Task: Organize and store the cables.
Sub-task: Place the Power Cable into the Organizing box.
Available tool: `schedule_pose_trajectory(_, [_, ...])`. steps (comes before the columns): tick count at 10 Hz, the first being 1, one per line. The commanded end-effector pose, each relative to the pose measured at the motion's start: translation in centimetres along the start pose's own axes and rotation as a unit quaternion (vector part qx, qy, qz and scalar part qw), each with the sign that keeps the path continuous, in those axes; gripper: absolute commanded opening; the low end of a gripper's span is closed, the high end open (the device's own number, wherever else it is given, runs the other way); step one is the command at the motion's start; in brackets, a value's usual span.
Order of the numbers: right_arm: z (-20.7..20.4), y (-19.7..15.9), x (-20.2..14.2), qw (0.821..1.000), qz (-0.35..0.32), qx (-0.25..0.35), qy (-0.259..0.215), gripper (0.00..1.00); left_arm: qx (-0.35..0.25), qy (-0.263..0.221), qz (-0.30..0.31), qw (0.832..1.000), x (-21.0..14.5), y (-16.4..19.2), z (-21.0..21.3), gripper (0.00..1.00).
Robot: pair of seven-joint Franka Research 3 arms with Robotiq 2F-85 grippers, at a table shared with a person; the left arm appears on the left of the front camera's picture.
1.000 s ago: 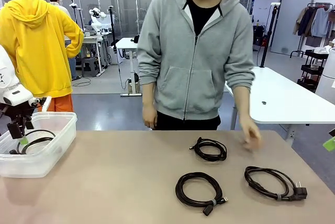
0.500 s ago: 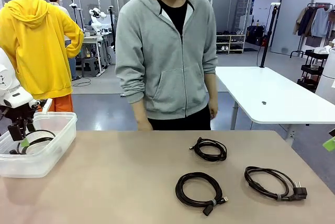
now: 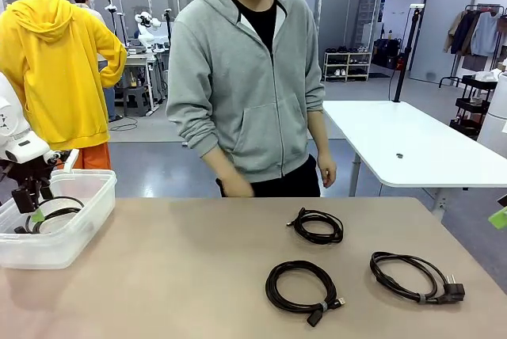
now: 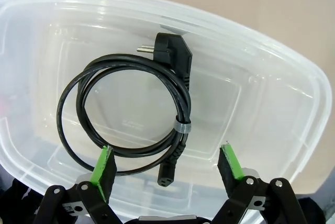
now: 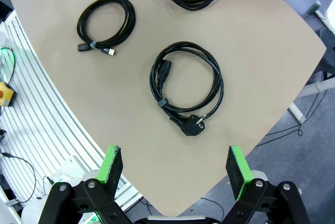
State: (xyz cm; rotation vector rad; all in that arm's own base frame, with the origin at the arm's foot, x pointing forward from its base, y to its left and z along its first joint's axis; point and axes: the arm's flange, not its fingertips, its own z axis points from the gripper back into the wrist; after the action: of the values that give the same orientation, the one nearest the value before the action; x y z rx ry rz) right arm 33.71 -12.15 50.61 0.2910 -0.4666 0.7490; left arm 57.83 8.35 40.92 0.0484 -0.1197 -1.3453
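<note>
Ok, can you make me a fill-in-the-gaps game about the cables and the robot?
1. The bin holds ___ cable.
2. ___ cables lie on the table.
3. The left gripper and the right gripper are both ___.
4. The person wears a ___ hoodie.
Missing words: one; three; open; grey.

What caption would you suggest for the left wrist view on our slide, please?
Open left gripper over a coiled cable lying in the clear bin.
</note>
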Motion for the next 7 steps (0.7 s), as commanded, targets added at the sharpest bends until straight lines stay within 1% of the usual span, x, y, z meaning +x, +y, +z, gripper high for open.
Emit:
schedule_pose_trajectory(1, [0.2, 0.1, -0.1, 1.0, 0.005, 0.002, 0.002, 1.0, -0.007, -0.046, 0.06, 0.997, 0.7, -0.4, 3.7, 1.0])
schedule_pose_trajectory(2, [0.2, 0.1, -0.1, 1.0, 0.005, 0.002, 0.002, 1.0, -0.009, -0.09, 0.082, 0.993, 1.0, -2.0, 6.2, 1.0])
schedule_pose_trajectory(3, [0.2, 0.1, -0.1, 1.0, 0.005, 0.002, 0.002, 1.0, -0.008, -0.147, 0.129, 0.981, 1.0, -4.5, 8.0, 1.0])
schedule_pose_trajectory(4, [0.2, 0.1, -0.1, 1.0, 0.005, 0.002, 0.002, 1.0, -0.009, -0.188, 0.165, 0.968, 0.8, -7.1, 9.6, 1.0])
schedule_pose_trajectory(5, [0.2, 0.1, -0.1, 1.0, 0.005, 0.002, 0.002, 1.0, 0.0, -0.211, 0.182, 0.96, 0.1, -9.8, 11.2, 1.0])
schedule_pose_trajectory(6, [0.2, 0.1, -0.1, 1.0, 0.005, 0.002, 0.002, 1.0, 0.0, -0.234, 0.185, 0.954, -0.6, -12.6, 12.1, 1.0])
schedule_pose_trajectory(7, [0.2, 0.1, -0.1, 1.0, 0.005, 0.002, 0.002, 1.0, 0.02, -0.258, 0.193, 0.946, -1.7, -15.7, 13.2, 1.0])
